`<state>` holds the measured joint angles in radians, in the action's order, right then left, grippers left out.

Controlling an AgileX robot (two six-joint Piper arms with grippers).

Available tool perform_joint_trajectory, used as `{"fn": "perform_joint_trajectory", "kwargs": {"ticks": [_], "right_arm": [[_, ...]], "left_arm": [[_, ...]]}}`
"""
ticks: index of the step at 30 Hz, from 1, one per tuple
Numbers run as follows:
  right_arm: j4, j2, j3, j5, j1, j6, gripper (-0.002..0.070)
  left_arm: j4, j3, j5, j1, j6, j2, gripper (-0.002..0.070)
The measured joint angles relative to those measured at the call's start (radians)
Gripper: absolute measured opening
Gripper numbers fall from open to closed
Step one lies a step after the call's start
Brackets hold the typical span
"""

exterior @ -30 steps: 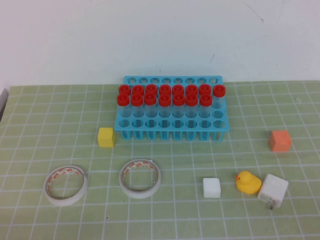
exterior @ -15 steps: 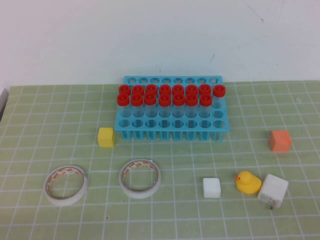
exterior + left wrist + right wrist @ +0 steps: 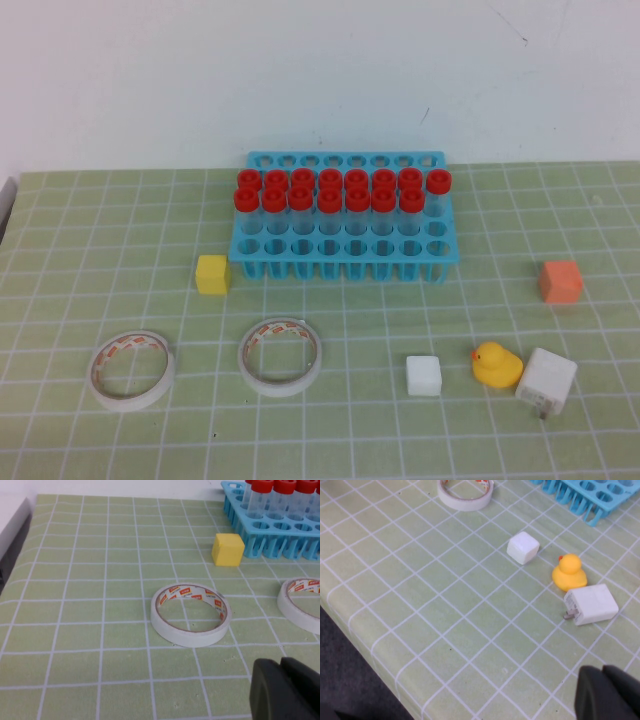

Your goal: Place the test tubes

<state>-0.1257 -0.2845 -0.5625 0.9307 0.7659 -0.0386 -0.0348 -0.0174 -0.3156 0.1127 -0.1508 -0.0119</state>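
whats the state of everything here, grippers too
test tubes, capped, upright in rack
rack, partly filled, front holes empty
tape rolls, lying flat
duck, upright
charger, lying flat, unplugged
left gripper, shut, empty, near tape rolls
right gripper, shut, empty, near charger

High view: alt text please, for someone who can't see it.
A blue rack holding two rows of red-capped test tubes stands at the back of a green gridded mat. In front lie a yellow cube, two tape rolls, a white cube, a rubber duck, a charger and an orange cube. The left gripper and right gripper, both shut, are out of frame.
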Motion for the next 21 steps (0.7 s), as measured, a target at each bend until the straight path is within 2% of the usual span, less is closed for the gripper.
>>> {"fn": "perform_joint_trajectory", "kwargs": {"ticks": [17, 21], "right_arm": [[0.002, 0.000, 0.000, 0.000, 0.000, 0.000, -0.0001], [0.006, 0.001, 0.000, -0.004, -0.060, -0.013, -0.0001]], "left_arm": [[-0.002, 0.000, 0.000, 0.000, -0.007, 0.000, -0.0001], [-0.002, 0.000, 0.000, 0.000, -0.014, 0.000, -0.0001]]}}
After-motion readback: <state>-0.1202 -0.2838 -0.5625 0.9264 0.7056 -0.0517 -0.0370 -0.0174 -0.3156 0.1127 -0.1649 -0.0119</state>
